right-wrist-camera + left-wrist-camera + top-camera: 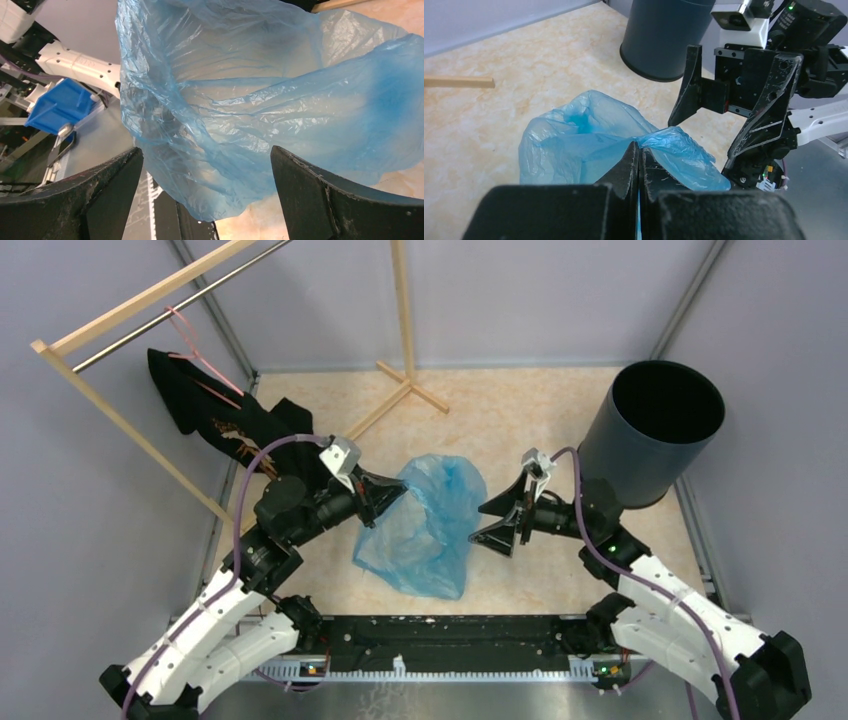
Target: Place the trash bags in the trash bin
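The translucent light-blue trash bag hangs crumpled over the middle of the floor, held up off it. My left gripper is shut on the bag's left edge; in the left wrist view its closed fingers pinch blue film. My right gripper is open just right of the bag, not touching it; in the right wrist view the bag fills the space ahead of its spread fingers. The dark grey trash bin stands upright at the far right, behind the right gripper; it also shows in the left wrist view.
A black cloth garment hangs from a wooden rack at the far left. The rack's wooden foot lies on the floor behind the bag. A black rail runs along the near edge.
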You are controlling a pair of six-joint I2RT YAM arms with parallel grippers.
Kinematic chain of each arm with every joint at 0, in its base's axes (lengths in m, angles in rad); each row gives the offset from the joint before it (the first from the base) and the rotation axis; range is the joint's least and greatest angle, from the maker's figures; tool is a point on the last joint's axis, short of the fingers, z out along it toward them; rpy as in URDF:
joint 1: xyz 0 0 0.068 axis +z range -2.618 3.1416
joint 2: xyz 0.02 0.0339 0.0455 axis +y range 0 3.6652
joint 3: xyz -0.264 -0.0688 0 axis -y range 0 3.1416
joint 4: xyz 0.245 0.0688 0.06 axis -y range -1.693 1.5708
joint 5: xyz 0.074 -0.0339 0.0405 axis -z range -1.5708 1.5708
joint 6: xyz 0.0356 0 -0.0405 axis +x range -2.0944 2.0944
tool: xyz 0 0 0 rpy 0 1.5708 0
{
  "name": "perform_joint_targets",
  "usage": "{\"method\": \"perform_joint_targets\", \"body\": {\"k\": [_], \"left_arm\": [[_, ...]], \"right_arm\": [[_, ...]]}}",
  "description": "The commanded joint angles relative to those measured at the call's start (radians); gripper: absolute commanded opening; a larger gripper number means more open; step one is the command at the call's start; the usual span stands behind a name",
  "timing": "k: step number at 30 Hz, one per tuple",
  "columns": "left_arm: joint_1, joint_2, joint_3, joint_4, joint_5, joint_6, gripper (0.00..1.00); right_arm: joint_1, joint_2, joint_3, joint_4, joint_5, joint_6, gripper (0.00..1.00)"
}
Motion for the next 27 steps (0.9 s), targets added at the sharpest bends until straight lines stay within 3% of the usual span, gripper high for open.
{"method": "perform_joint_targets", "body": {"k": [1, 6, 11, 17, 20, 25, 26, 27], "left_arm": [[-0.001, 0.015, 0.058, 0.079, 0.046, 0.013, 0.0], [-0.001, 0.049, 0.088, 0.107, 0.059, -0.038, 0.0], [-0.001, 0.09, 0.124, 0.11, 0.06, -0.082, 0.0], [0.0, 0.123, 0.154, 0.052, -0.014, -0.114, 0.0], [-0.001, 0.148, 0.182, 0.006, -0.079, -0.191, 0.0], [0.0, 0.226, 0.266, -0.1, -0.065, -0.288, 0.0], [-0.001, 0.229, 0.263, -0.089, -0.062, -0.301, 0.0], [-0.001, 0.227, 0.253, -0.072, -0.063, -0.317, 0.0]], "right_arm": [[-0.009, -0.018, 0.025, 0.031, -0.052, -0.005, 0.99], [0.03, 0.044, -0.029, 0.246, -0.154, 0.163, 0.95], [0.188, 0.04, -0.013, 0.221, -0.042, 0.127, 0.86], [0.248, 0.029, 0.013, 0.226, 0.048, 0.143, 0.63], [0.256, 0.049, 0.014, 0.222, 0.17, 0.183, 0.5], [0.329, 0.154, 0.054, 0.285, 0.217, 0.255, 0.48], [0.366, 0.18, 0.092, 0.241, 0.245, 0.237, 0.45], [0.416, 0.201, 0.137, 0.165, 0.29, 0.216, 0.35]]}}
